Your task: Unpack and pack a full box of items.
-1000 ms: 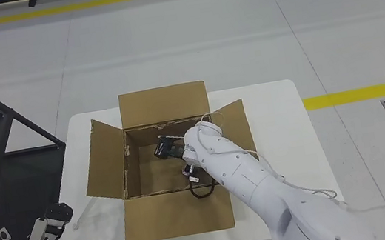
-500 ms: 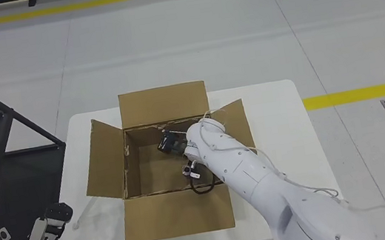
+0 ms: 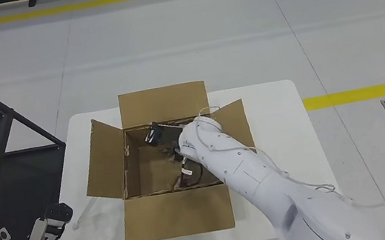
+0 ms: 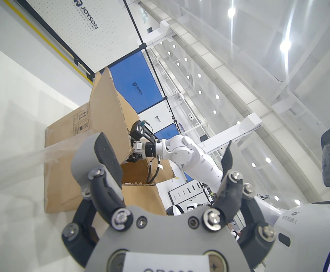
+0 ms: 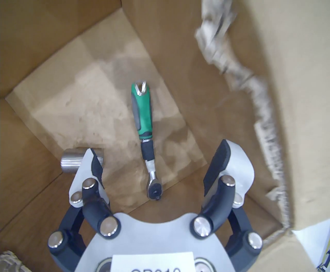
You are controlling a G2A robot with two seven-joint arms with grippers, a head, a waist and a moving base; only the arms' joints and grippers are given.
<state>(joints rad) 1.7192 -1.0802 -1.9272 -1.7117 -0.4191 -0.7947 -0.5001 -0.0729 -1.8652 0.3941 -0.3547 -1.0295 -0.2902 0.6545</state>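
Lying flat on the brown floor of the box (image 3: 176,214), the ratchet (image 5: 144,128) sits below the right gripper (image 5: 159,152) and lines up with the gap between its two fingers. Its metal drive head is the end nearer the gripper and its handle points away. The fingers are spread wide, hold nothing, and are clear of the tool.

There is one ratchet, one socket (image 5: 69,161) and one box. The ratchet has a green handle with a grey inlay, a black collar and a bright steel neck and head. The socket is a short, shiny metal cylinder lying on its side close to the ratchet's head. It is partly hidden behind one finger pad (image 5: 96,164), and whether they touch cannot be told.

The box is plain cardboard with all four flaps folded outward, and it stands on the white table (image 3: 273,108). A ragged strip of pale tape (image 5: 247,85) runs along the edge of one inner wall. From the top view, the right arm reaches over the right rim into the box, with its gripper toward the left wall.

The left gripper (image 4: 167,143) is off the table's near left corner, well apart from the box. Its fingers are also wide apart with nothing between them.
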